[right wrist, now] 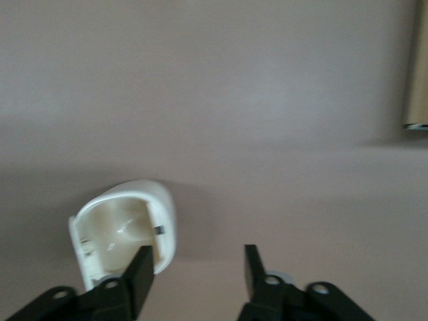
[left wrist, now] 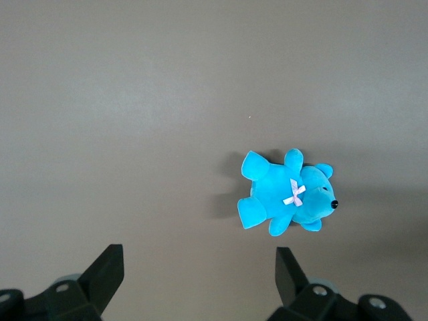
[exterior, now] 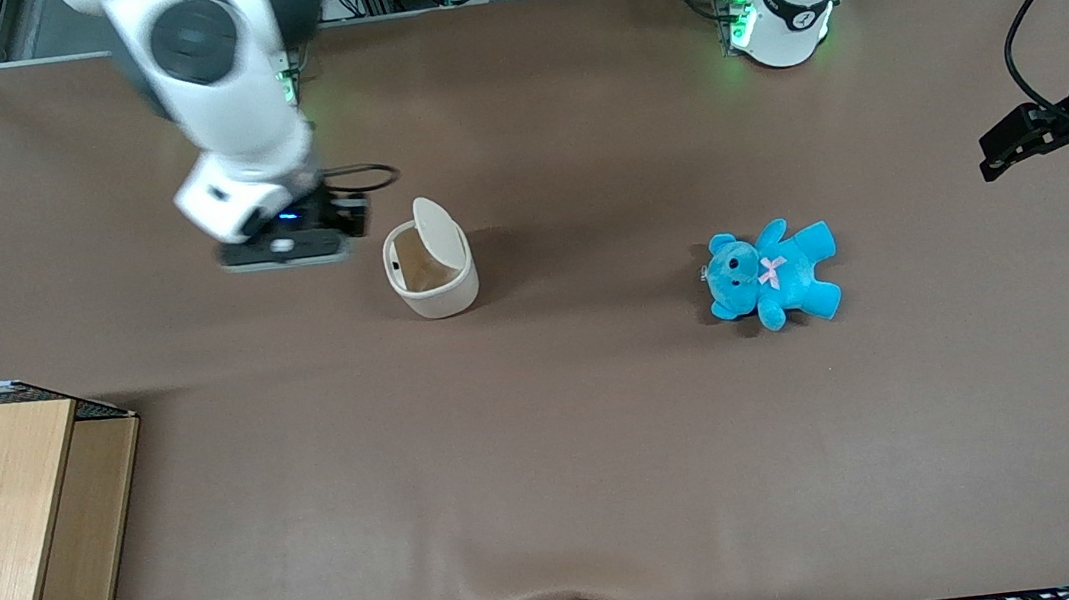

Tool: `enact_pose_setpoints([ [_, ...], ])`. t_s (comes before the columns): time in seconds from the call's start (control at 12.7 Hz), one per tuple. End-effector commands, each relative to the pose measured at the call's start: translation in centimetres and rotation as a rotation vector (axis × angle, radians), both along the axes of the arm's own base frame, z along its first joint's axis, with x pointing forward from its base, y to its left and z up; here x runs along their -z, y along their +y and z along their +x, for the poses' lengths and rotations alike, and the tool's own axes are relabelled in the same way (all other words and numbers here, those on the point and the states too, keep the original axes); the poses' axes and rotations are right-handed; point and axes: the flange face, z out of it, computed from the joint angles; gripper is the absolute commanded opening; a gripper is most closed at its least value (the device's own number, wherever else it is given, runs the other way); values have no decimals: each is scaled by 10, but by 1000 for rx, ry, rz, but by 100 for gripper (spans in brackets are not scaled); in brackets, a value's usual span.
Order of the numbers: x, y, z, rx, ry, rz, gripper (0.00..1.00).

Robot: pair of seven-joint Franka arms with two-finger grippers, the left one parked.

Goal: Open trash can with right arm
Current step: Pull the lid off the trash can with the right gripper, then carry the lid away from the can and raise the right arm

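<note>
The cream-white trash can (exterior: 431, 276) stands on the brown table with its flat lid (exterior: 438, 230) raised upright, showing the tan inside. The right arm (exterior: 218, 84) reaches over the table and its black gripper (exterior: 287, 248) hangs beside the can, toward the working arm's end, not touching it. In the right wrist view the gripper (right wrist: 197, 271) is open and empty, and the open can (right wrist: 124, 231) lies just past one fingertip (right wrist: 142, 267).
A blue teddy bear (exterior: 771, 273) lies toward the parked arm's end; it also shows in the left wrist view (left wrist: 286, 197). A wooden box with wire mesh (exterior: 9, 506) sits at the working arm's end, nearer the front camera; its edge shows in the right wrist view (right wrist: 416, 80).
</note>
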Motion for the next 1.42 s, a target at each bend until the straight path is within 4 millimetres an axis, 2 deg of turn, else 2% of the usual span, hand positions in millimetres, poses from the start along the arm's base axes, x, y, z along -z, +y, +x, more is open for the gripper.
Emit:
enact_pose_setpoints([
  [0.0,-45,-42,0,31,-50,20,100],
  [0.24,-87,-87,3,72,-73,27,100],
  [0.32,-110,-108,-1,69,-60,64,100],
  [0.47,-137,-164,0,87,-10,150,100],
  [0.55,-143,-189,1,78,-4,156,100],
  [0.63,-147,-207,-2,41,-2,156,100],
  [0.79,-148,-255,-5,55,15,162,100],
  [0.87,-146,-269,-6,64,21,165,100],
  [1.03,-143,-281,-5,10,28,154,100],
  [1.34,-142,-278,-5,-4,31,151,100],
])
